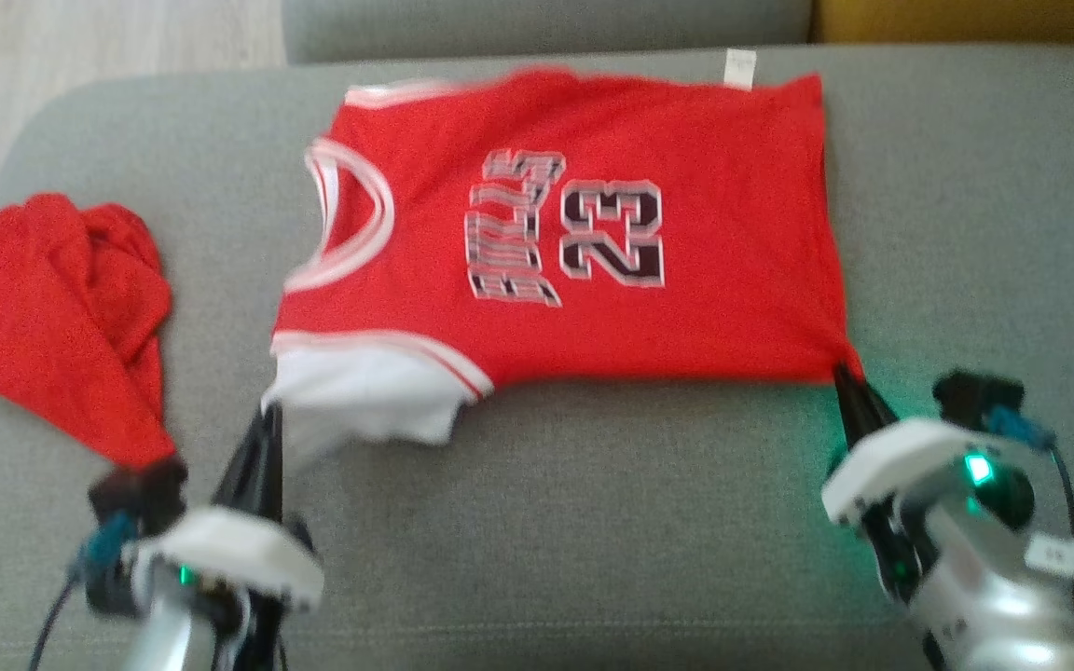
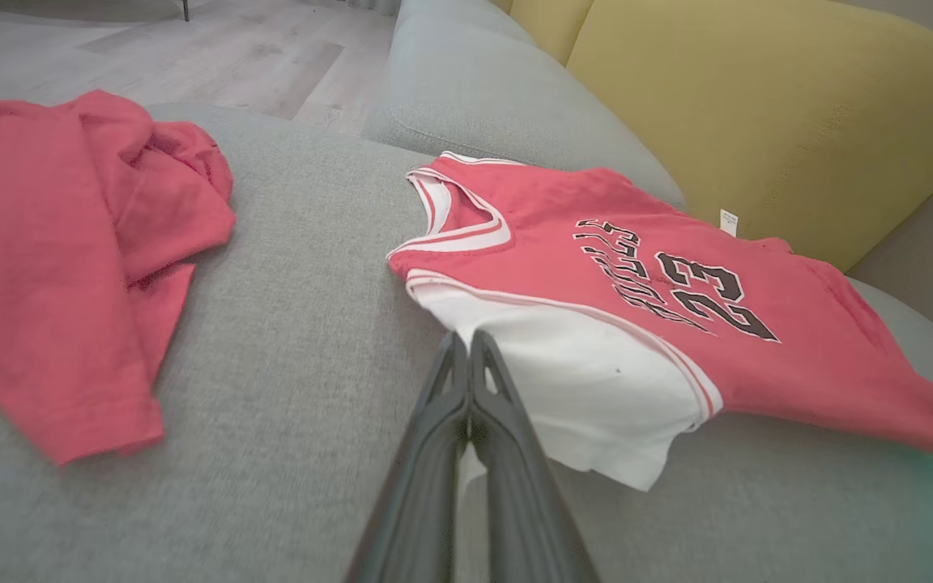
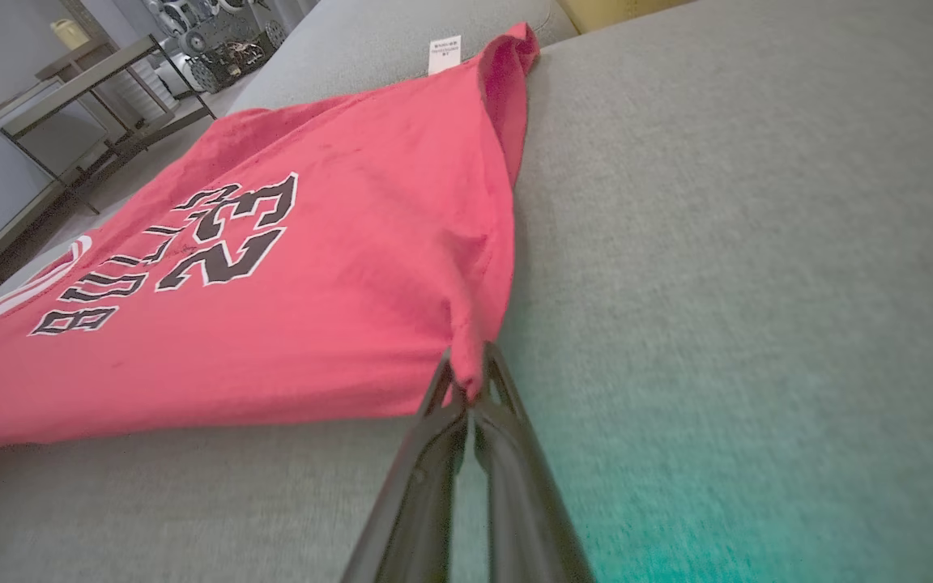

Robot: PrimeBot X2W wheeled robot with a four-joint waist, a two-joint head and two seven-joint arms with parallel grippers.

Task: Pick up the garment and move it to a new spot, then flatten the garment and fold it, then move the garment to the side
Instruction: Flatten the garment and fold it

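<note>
The left gripper [image 1: 268, 415] and right gripper [image 1: 843, 373] reach forward, pinching jersey [image 1: 556, 233] corners.

- left pincer [image 1: 267, 415] and right pincer [image 1: 843, 375]: two long, skinny dark fingers each
- chunky white wrist shells [image 1: 253, 557], silvery forearms [image 1: 994, 606] behind
- green light [image 1: 977, 468] on the right wrist
- little black camera blocks [image 1: 975, 391] with blue plugs and dark cables
- white sticker [image 1: 1052, 555] on the right forearm

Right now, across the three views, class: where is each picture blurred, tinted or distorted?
Head view: blur softens the jersey lettering and the left end effector, green glow on the sofa seat beside the right end effector; left wrist view: mostly sharp, wide-angle stretch, teal tint lower right; right wrist view: seat fabric smeared, teal cast along the bottom.
</note>
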